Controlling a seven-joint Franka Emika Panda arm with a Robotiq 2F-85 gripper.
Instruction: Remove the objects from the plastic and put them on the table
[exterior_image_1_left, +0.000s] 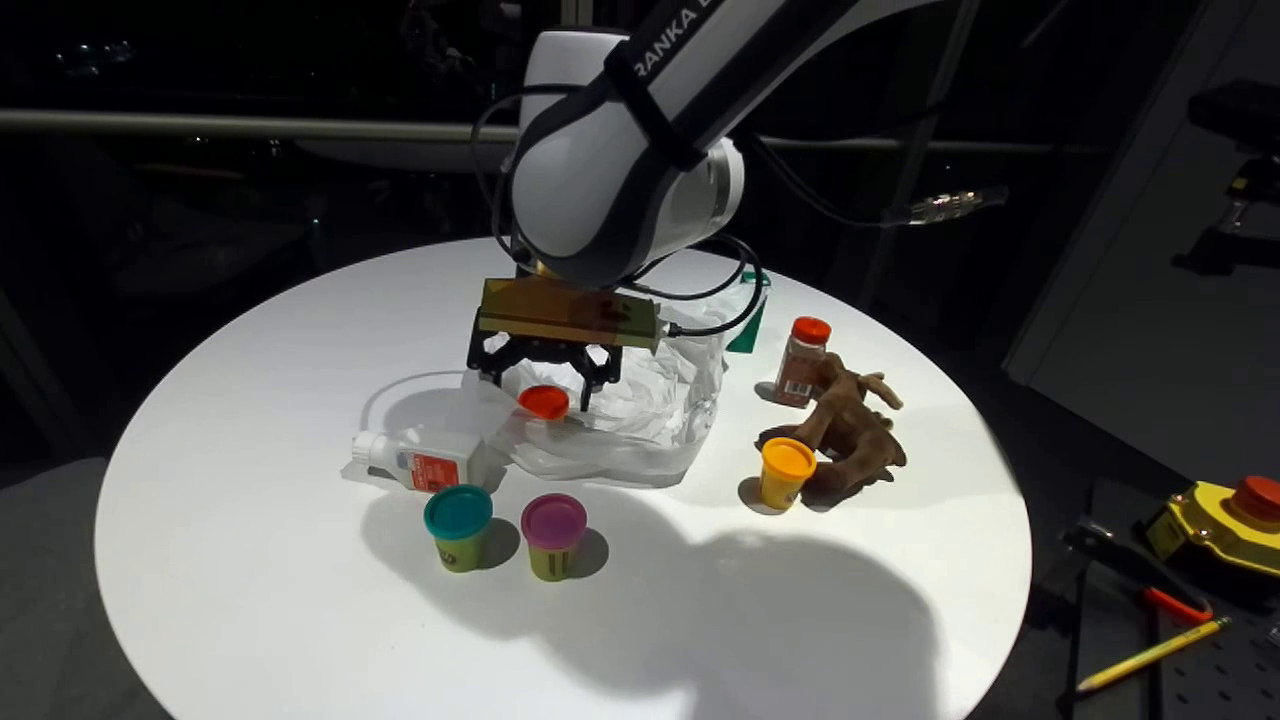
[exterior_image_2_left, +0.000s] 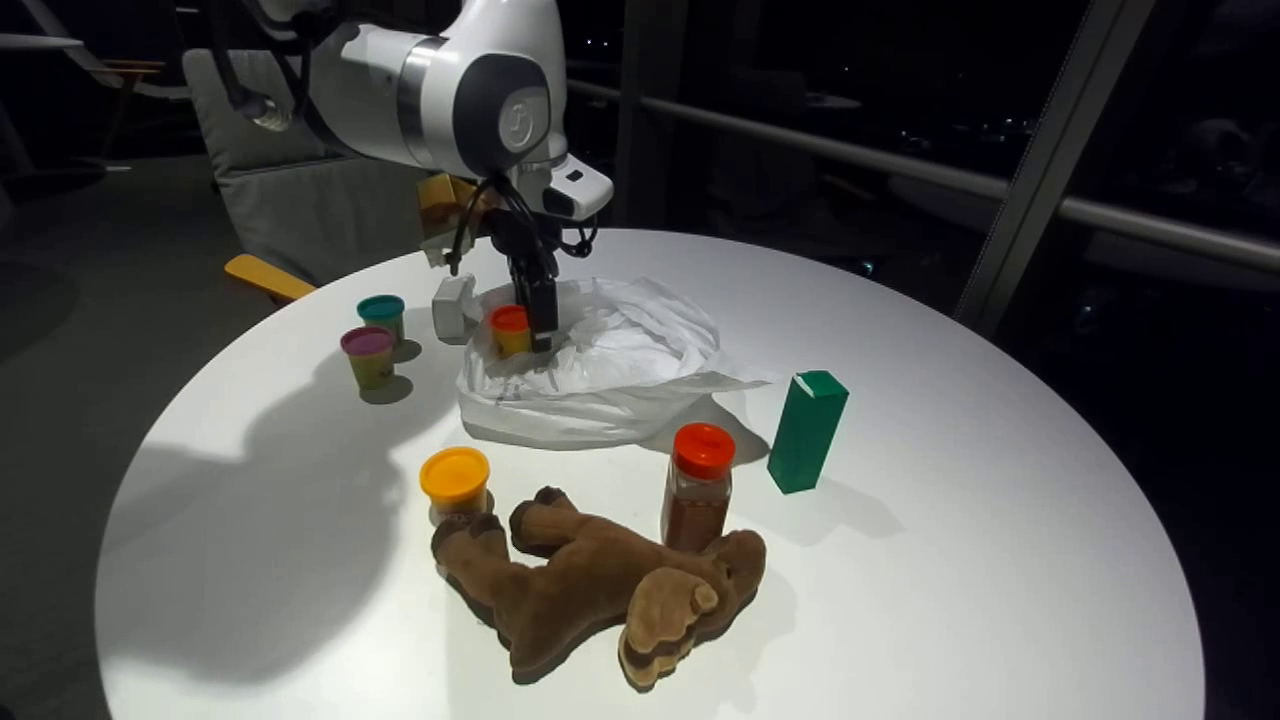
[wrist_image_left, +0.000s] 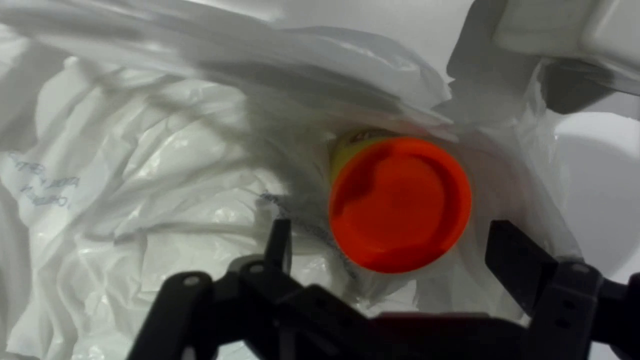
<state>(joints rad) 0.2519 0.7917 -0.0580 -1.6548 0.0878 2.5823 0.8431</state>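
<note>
Red-lidded cup (wrist_image_left: 400, 205) sits inside a wrinkled bag (wrist_image_left: 165, 175), the gripper (wrist_image_left: 392, 245) spread around it

Right of centre in the wrist view, the cup shows a bright orange-red lid: round, with a raised rim, a sunken disc and shadow along the inner edges. A slice of yellow wall shows at the lid's upper left, the dark print too blurred to read. The bag is whitish and translucent, creased all over, faintly lettered at far left. The gripper grasps nothing; its black fingertips stand well apart, left and right of the lid, a gap beside each.

In an exterior view, the brown plush animal (exterior_image_2_left: 590, 595) lies at bottom centre, with darker feet and paler antlers. The red-capped bottle (exterior_image_2_left: 698, 495), reddish brown lower down, stands just above its head in the frame, and a yellow-lidded cup (exterior_image_2_left: 456, 485) near its feet. In an exterior view, a teal-lidded cup (exterior_image_1_left: 458, 520) and a purple-lidded cup (exterior_image_1_left: 553, 535), both yellowish green below, stand near each other on the white table (exterior_image_1_left: 270, 620), lower left of centre.
</note>
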